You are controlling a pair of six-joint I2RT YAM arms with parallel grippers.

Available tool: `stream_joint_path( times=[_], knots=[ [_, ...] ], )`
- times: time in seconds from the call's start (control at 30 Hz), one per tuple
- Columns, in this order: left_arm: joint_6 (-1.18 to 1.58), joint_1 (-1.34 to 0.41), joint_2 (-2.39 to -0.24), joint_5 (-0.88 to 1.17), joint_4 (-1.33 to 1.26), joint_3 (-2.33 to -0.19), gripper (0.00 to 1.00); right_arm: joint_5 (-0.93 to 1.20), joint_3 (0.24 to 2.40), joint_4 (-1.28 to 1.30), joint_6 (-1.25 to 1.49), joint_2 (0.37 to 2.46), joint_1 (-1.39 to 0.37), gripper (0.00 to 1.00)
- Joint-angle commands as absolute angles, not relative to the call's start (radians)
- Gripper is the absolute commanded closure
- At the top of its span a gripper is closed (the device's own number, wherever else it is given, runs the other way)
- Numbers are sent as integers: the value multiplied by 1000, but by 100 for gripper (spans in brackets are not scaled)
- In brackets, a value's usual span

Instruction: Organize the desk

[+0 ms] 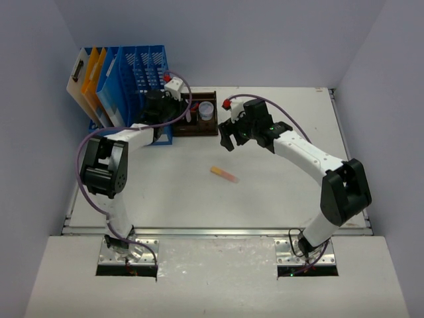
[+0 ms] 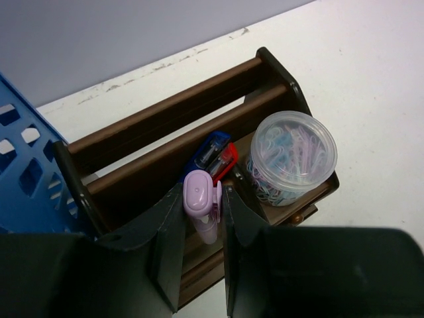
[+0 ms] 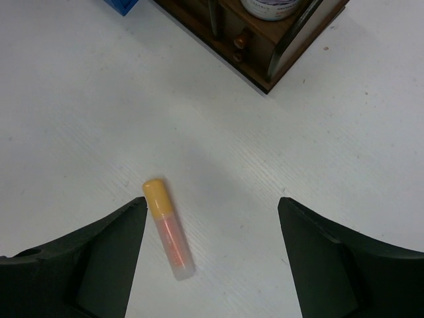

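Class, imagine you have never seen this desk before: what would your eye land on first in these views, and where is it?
The bright blue file rack at the far left stands out, with the dark wooden tray beside it, where the left tool grips a lilac marker. Out on the off-white desk lies an orange-capped tube, with the open right tool above it.
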State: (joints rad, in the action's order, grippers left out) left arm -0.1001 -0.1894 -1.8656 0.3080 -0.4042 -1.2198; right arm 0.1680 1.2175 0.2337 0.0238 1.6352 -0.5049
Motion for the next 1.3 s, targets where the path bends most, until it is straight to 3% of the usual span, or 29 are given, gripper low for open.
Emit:
stream_joint_path(
  times=[0.0, 0.37, 0.43, 0.7, 0.83, 1.07, 1.2, 1.27],
  knots=[
    [-103, -212, -1891, 324, -494, -1266, 100, 178, 1218, 207, 9, 1597, -497, 20],
    [-129, -245, -1948, 278, -519, -1252, 95, 181, 1200, 204, -37, 1595, -495, 20],
    [-135, -247, -1954, 275, -512, -1256, 82, 189, 1189, 207, -48, 1595, -495, 21],
    [-130, -250, -1934, 270, -489, -1255, 58, 196, 1117, 210, -69, 1589, -494, 24],
    [-127, -250, -1895, 273, -468, -1262, 48, 202, 1083, 210, -80, 1592, -494, 25],
    [-104, -249, -1724, 293, -387, -1284, 36, 184, 1054, 267, -144, 1643, -543, 42],
    [-29, -232, -1574, 288, -318, -1267, 22, 120, 1040, 261, -161, 1670, -623, 43],
    [24, -218, -1533, 305, -257, -1256, 21, 107, 1052, 278, -147, 1710, -647, 43]
  ],
)
